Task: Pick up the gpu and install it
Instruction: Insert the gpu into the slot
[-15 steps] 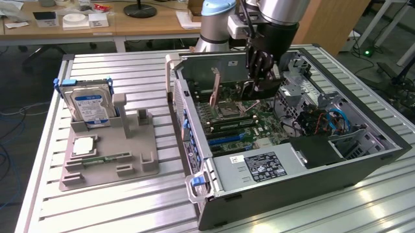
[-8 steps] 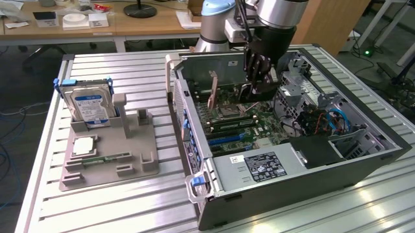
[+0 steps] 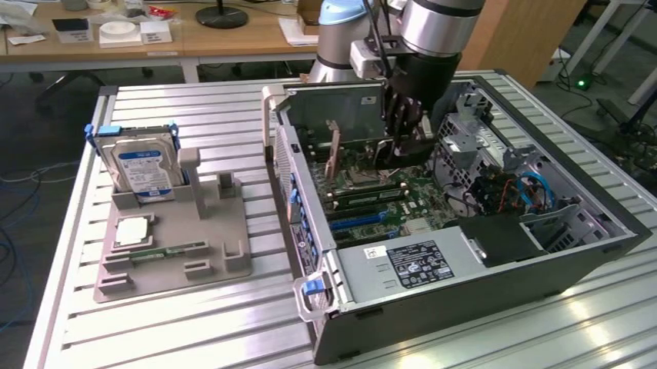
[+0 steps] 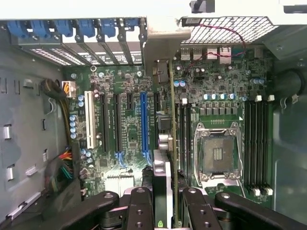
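Ribbed metal table (image 3: 205, 115) carries an open computer case (image 3: 493, 269) lying on its side, with a grey parts holder (image 3: 195, 238) just beside it at the exterior view's left. With 1 arm on the rig, the gripper (image 3: 398, 150) hangs inside the case, its fingers (image 4: 140, 208) clenched on the gpu (image 4: 165, 141), which stands on edge directly beneath the wrist. The card's long axis runs from the fingers straight toward the rear slot openings (image 4: 96, 52), parallel to the expansion slots on the motherboard (image 4: 129, 158). It sits just beside the long blue slot (image 4: 143, 124), on the side of the CPU socket (image 4: 217, 153). I judge the alignment close; whether its lower edge touches a slot I cannot tell.
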Controlling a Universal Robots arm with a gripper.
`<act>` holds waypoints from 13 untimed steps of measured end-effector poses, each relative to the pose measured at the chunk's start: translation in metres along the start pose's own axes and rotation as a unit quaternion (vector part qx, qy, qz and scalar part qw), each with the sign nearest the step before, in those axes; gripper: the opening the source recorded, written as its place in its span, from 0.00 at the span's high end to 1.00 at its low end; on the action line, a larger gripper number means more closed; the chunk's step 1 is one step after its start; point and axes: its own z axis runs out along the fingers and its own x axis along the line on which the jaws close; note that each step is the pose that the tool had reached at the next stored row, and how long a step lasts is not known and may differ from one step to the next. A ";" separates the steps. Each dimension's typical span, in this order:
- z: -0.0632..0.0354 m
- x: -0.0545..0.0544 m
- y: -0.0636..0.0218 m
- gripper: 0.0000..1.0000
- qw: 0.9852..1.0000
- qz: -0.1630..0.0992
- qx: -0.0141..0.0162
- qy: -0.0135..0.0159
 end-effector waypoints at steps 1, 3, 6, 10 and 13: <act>0.0012 0.000 0.0011 0.71 1.000 0.000 0.000 0.000; 0.0041 0.000 0.0031 0.71 1.000 0.000 0.000 0.000; 0.0086 0.003 0.0032 0.71 1.000 0.000 0.000 0.000; 0.0120 0.007 0.0034 0.71 1.000 0.000 0.000 0.000; 0.0131 0.011 0.0040 0.71 1.000 0.000 0.000 0.000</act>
